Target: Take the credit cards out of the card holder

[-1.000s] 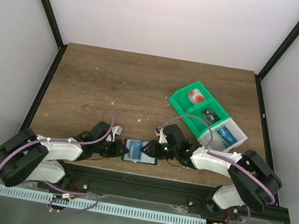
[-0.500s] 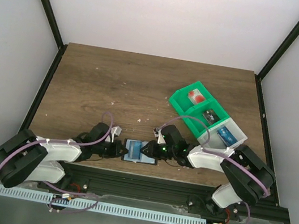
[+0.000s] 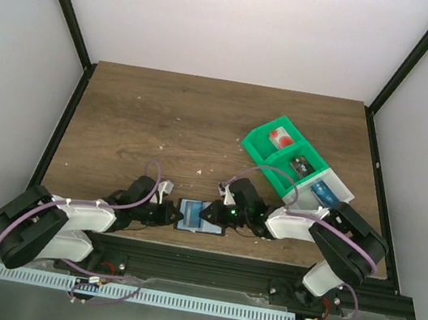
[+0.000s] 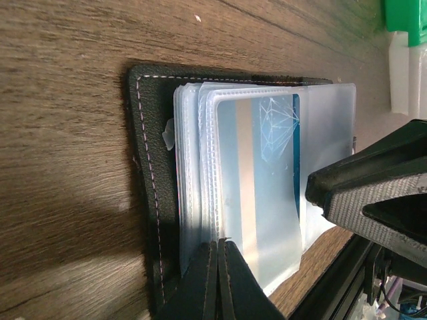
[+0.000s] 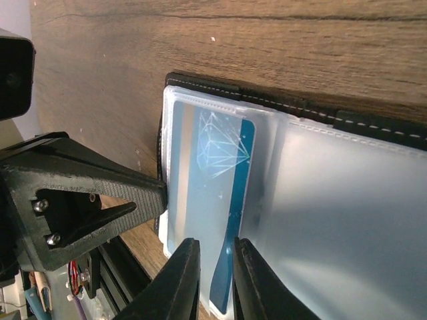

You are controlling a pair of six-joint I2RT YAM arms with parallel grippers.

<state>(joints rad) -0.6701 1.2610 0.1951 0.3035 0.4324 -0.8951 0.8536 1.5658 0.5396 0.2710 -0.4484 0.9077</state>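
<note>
— Whereabouts of card holder (image 3: 199, 217)?
— Lying open on table (image 3: 163, 119) by the near edge, between both grippers, with clear sleeves fanned.
— Left gripper (image 4: 217, 248)?
— Fingers pressed together, pinching the holder's edge.
— Right gripper (image 5: 217, 244)?
— Nearly closed, fingers still apart over a blue card (image 5: 223, 167) inside its sleeve.
— Elsewhere?
— Green tray (image 3: 251, 143) and clear-white tray (image 3: 346, 197) at right, touching each other, well apart from the holder.

Black card holder (image 4: 145, 173) lies open, blue credit card (image 4: 259, 183) inside its clear sleeve.
</note>
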